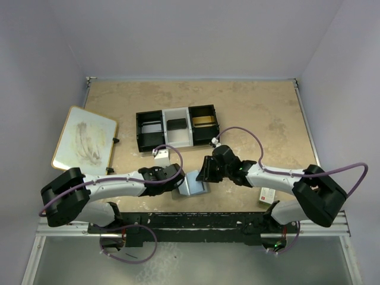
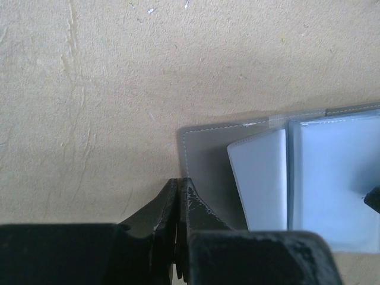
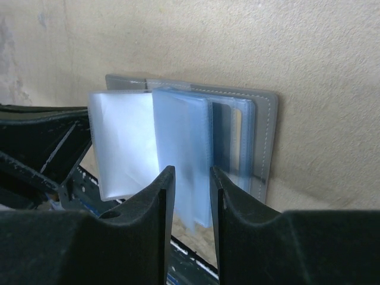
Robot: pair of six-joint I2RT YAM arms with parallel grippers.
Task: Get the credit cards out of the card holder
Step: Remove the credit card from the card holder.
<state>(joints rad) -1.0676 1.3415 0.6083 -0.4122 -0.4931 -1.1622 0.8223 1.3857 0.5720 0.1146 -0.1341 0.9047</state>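
The grey card holder (image 1: 193, 184) lies open on the table between my two grippers, near the table's front edge. My left gripper (image 1: 177, 189) is shut on the edge of its stitched grey panel (image 2: 205, 160); the jaws (image 2: 180, 181) pinch tight right at that edge. Pale blue plastic sleeves (image 2: 332, 172) fan out from the inner face. My right gripper (image 3: 191, 172) stands open, one finger on each side of a blue sleeve (image 3: 178, 130), with a gap showing on both sides. In the top view it (image 1: 205, 174) sits just right of the holder. No credit cards show plainly; the sleeves hide what they hold.
A black-and-white three-compartment tray (image 1: 139, 130) stands behind the arms. A white board (image 1: 84, 139) lies at the left. A small white-and-red box (image 1: 267, 195) sits by the right arm. A small white block (image 1: 161, 155) is near the left wrist. The black rail (image 1: 190, 221) marks the near edge.
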